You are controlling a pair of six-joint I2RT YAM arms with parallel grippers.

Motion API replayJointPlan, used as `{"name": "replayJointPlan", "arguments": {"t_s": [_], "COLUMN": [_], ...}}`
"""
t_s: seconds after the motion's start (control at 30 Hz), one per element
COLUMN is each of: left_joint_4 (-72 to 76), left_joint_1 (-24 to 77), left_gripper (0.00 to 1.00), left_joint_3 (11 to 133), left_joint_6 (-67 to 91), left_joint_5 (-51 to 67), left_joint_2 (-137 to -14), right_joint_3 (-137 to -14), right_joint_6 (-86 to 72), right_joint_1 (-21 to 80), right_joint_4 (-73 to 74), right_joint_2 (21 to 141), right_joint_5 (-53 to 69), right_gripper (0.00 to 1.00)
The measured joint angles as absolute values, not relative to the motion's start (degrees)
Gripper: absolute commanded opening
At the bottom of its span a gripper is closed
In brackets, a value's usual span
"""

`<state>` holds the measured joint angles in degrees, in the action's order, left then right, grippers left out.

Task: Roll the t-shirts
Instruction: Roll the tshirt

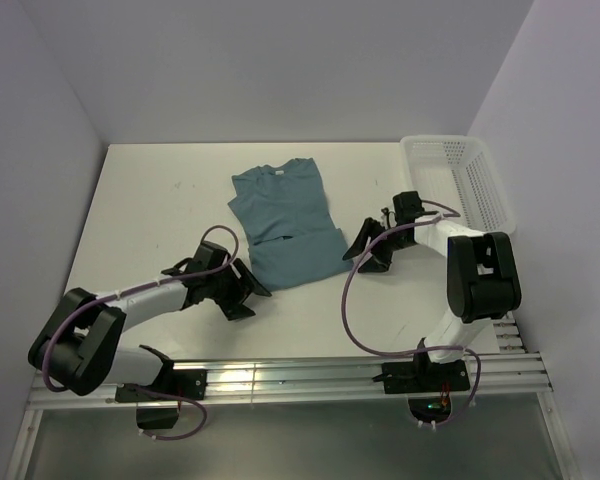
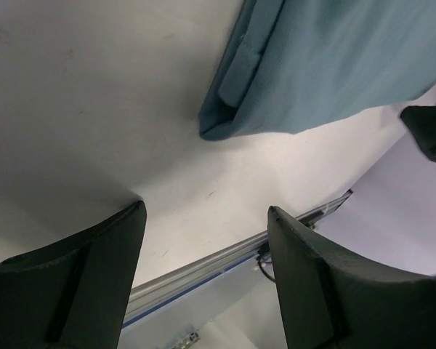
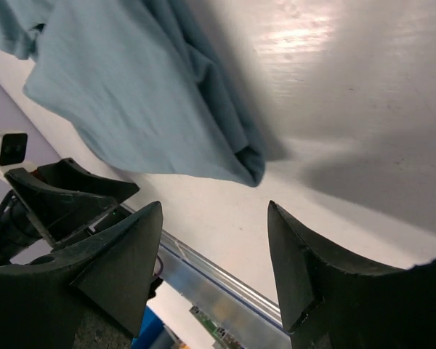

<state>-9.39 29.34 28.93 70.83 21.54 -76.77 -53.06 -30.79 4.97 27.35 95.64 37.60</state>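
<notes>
Shirt [image 1: 285,222] lies folded, flat, mid-table [image 1: 150,200]. My L gripper [image 1: 248,292] is spread wide w/ nothing betw. the fingers, low, just off its near-left corner, not touching. My R gripper [image 1: 368,252] is also spread & empty, just off the near-right corner. Basket [image 1: 460,175] sits far right.

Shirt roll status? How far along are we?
Done: the t-shirt lies flat on the table and looks folded narrower, with a doubled edge at its near corners. In hand: nothing. The left gripper and right gripper sit open and empty just off those corners. Left: the whole roll, since no rolled part shows yet.
</notes>
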Motion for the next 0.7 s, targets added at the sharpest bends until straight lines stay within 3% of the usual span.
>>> {"name": "replayJointPlan", "arguments": {"t_s": [0.4,0.5,0.53,0.6,0.7], "left_joint_4": [1.74,2.52,2.68,3.09,4.99], "left_joint_1": [29.36,29.36,29.36,29.36,29.36], "left_gripper": [0.73,0.73,0.73,0.73,0.73], "left_joint_3": [29.34,29.34,29.34,29.32,28.71], "left_joint_6": [74.63,74.63,74.63,74.7,75.42], "left_joint_5": [21.26,20.73,20.62,20.45,20.43], "left_joint_2": [-81.82,-81.91,-81.93,-82.24,-82.48], "right_joint_3": [-49.21,-49.21,-49.21,-49.15,-49.06], "right_joint_6": [-36.32,-37.63,-38.04,-38.35,-38.72], "right_joint_1": [4.67,4.67,4.67,4.67,4.67], "right_joint_4": [18.28,15.57,14.46,12.8,11.49], "right_joint_2": [99.29,100.09,100.55,101.45,102.04], "right_joint_5": [39.44,39.59,39.35,38.85,38.54], "right_gripper": [0.65,0.54,0.4,0.25,0.16]}}
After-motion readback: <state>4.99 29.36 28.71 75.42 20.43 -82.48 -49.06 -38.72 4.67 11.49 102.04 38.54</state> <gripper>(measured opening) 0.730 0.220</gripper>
